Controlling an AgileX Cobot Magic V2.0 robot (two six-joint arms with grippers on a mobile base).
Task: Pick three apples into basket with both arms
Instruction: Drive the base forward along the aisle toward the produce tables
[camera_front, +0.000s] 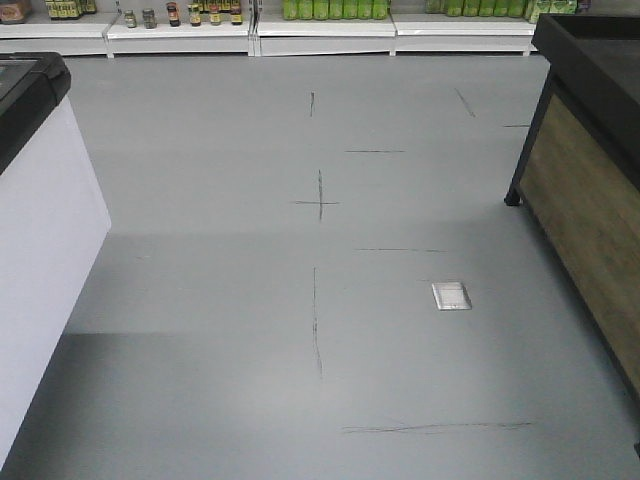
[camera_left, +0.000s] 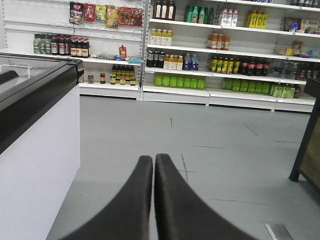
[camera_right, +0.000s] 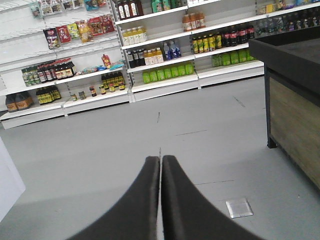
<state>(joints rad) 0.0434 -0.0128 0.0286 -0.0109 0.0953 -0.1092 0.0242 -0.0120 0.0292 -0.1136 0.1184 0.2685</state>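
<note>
We look over a smooth grey floor (camera_front: 200, 300) scored with thin dark lines, among them a small drawn cross (camera_front: 319, 203) near the middle of the front-facing view. At the left stands a white chest cabinet with a black top rim (camera_front: 40, 230). A row of white shop shelves (camera_left: 225, 95) runs along the back wall. At the right is a display stand with a black frame and wood-grain side panel (camera_front: 585, 200). A small square metal floor plate (camera_front: 451, 295) is set into the floor, nearer the stand than the cabinet.

The left gripper (camera_left: 153, 161) hangs above the floor and points towards the shelves. Its two black curved fingers (camera_left: 130, 200) are pressed together at the tips with nothing between them. The right gripper (camera_right: 160, 161) takes the same pose, its black fingers (camera_right: 190, 205) meeting along a thin seam, also empty, with the stand at its right.

The front-facing view shows only the lowest shelves, with small jars and a row of bright green bottles (camera_front: 335, 9), and neither arm. The wrist views bring the upper shelves into sight, with hanging snack packets (camera_left: 105, 12), dark bottles, and yellow and orange drinks. The left wrist view shows the cabinet's top from the side, while the right wrist view shows only a white corner of it. The three red apples and the pale plastic basket appear in none of the three views, so we cannot tell where they lie.
</note>
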